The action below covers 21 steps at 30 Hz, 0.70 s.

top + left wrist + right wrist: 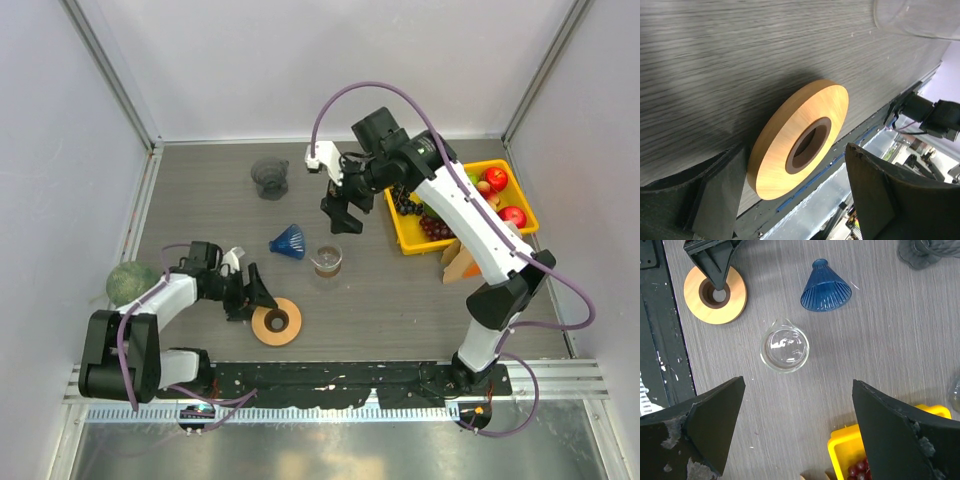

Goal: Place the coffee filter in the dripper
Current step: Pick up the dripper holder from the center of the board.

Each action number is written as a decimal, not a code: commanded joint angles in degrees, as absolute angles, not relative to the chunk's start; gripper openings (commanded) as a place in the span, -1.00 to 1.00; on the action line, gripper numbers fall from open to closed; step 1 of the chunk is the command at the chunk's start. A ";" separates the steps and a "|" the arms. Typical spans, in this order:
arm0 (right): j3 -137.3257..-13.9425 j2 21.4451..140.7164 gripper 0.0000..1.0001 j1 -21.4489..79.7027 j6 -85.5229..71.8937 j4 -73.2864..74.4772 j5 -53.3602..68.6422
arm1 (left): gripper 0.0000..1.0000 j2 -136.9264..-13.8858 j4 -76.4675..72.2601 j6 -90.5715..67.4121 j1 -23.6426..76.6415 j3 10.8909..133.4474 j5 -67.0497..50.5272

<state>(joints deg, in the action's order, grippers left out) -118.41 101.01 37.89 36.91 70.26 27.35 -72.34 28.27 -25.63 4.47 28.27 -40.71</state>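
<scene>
We count one of each thing on the table. One blue ribbed filter cone (290, 241) lies on its side mid-table. One dark grey translucent dripper (269, 178) stands well apart behind it. One clear glass beaker (326, 260) is just beside the cone, and one flat wooden ring (276, 323) lies nearer us.

There are two grippers. The left gripper (250, 300) has its fingers apart at the ring. The right gripper (346, 218) has its fingers spread wide and hangs over the beaker, holding nothing.

Only the top view shows the green ball (127, 283) and the whole yellow fruit tray (415, 247).
</scene>
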 commanded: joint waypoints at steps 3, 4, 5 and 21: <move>-117.95 96.95 0.91 35.86 35.07 71.81 26.63 | 0.48 -74.53 18.47 -25.84 7.82 25.31 -43.76; -117.17 96.25 0.91 35.42 35.07 71.89 26.54 | 0.38 -74.27 17.67 -25.75 7.82 25.23 -44.29; -116.29 95.89 0.91 35.33 35.07 71.89 26.46 | 0.31 -73.92 17.41 -25.40 7.82 25.14 -44.56; -107.41 89.04 0.91 33.05 32.00 69.87 28.12 | -1.00 -58.02 21.27 -26.72 7.65 27.77 -48.94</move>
<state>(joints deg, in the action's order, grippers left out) -108.36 92.03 34.26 34.22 70.94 25.74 -60.51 20.21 -26.61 7.62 25.34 -45.21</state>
